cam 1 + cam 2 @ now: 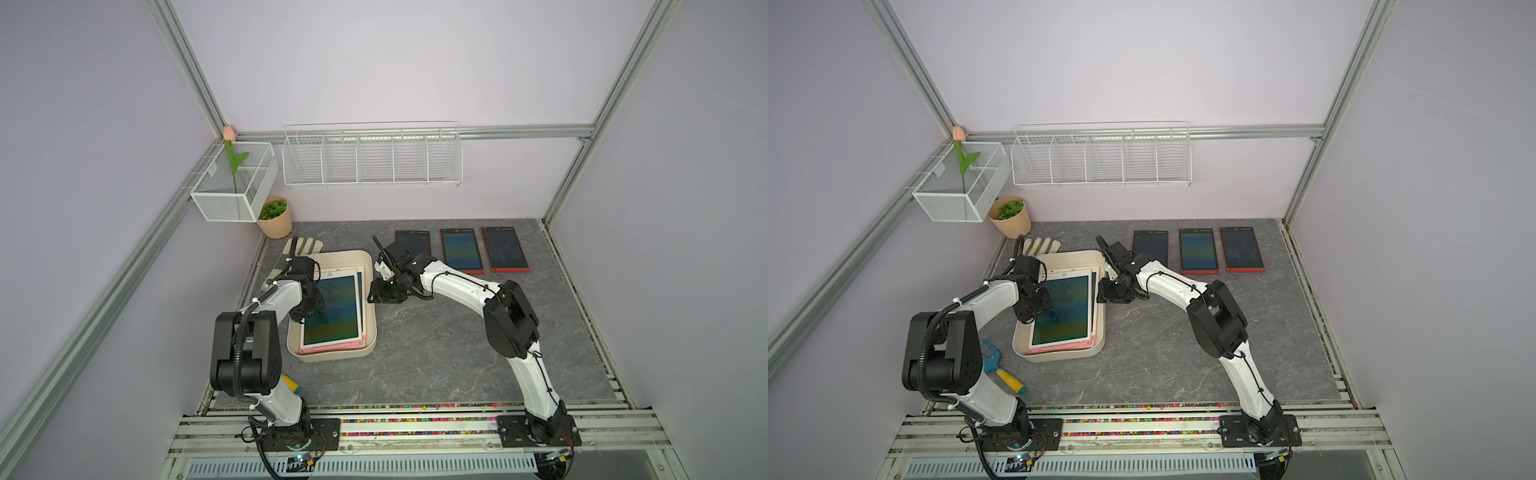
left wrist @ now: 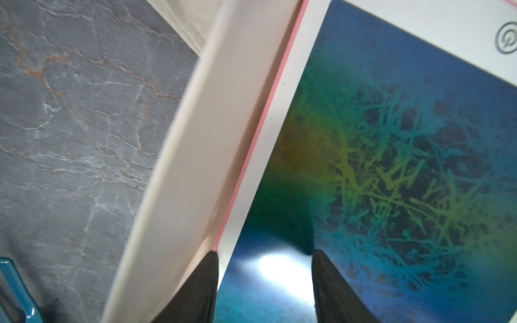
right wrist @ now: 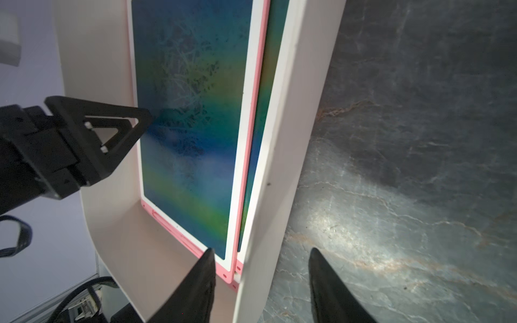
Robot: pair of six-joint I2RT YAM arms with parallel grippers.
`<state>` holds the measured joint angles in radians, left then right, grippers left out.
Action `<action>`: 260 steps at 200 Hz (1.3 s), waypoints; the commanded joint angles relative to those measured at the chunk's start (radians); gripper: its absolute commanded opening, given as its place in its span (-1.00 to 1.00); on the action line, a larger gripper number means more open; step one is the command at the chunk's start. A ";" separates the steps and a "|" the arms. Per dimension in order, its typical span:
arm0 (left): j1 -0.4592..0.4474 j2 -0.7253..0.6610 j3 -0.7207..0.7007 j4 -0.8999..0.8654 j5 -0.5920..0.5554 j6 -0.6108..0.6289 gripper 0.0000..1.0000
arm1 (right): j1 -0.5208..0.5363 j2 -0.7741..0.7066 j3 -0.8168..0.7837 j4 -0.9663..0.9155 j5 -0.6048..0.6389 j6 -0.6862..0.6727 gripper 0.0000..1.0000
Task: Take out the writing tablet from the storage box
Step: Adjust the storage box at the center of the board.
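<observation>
Work surface: grey marble-pattern tabletop (image 1: 436, 353), enclosed by pale lilac walls and aluminium frame posts.
Front edge: aluminium rails carry both arm bases. A strip of small multicoloured bits (image 1: 415, 406) runs along the rail.
Hand tool: blue head and yellow handle (image 1: 1003, 372). It lies on the tabletop beside the left arm, near the box's front-left corner and apart from it.
Open surface: the widest bare area lies right of the box and in front of the red tablets, beneath the right arm's span.
Storage box (image 1: 332, 357): cream tub, left of centre, flat on the tabletop, long sides running near to far.
Writing tablet (image 1: 332, 307): white frame, screen up, on top of a stack of pink-edged tablets (image 1: 328, 350) inside the box. It sits slightly askew, with bare box floor showing beyond its far end.
Left gripper (image 2: 264, 253): released, jaws apart. One fingertip is at the tablet's pink left edge beside the box wall, the other over the screen.
Right gripper (image 3: 261, 250): released, jaws apart, straddling the box's right wall. One fingertip is on the inner side by the stack, the other over bare tabletop.
Glove (image 1: 305, 246): striped, just behind the box's far-left corner, partly hidden by the left arm.
Red-framed tablets: three in a row near the far edge (image 1: 415, 240), (image 1: 462, 251), (image 1: 503, 249), screens up, not touching. The right wrist hides part of the leftmost.
Far-left corner: plant pot (image 1: 276, 220) below a white mesh basket (image 1: 224, 205) that holds an artificial tulip (image 1: 229, 133).
Back wall: white wire rack (image 1: 372, 166), divided into compartments, mounted above the tabletop.
</observation>
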<state>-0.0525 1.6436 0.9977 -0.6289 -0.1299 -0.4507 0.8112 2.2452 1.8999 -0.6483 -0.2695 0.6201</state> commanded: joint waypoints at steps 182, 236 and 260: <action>0.006 -0.242 0.090 -0.097 0.104 -0.001 0.11 | -0.100 0.139 -0.268 0.498 -0.291 0.308 -0.86; 0.006 -0.234 0.096 -0.103 0.158 0.015 0.13 | -0.099 0.148 -0.271 0.535 -0.293 0.310 -0.86; 0.006 -0.204 0.069 -0.068 0.191 0.020 0.13 | -0.100 0.136 -0.280 0.533 -0.298 0.307 -0.86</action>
<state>-0.0570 1.4025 1.0847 -0.6712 0.0486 -0.4473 0.7261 2.3466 1.6562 -0.1104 -0.5751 0.8909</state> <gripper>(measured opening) 0.565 0.071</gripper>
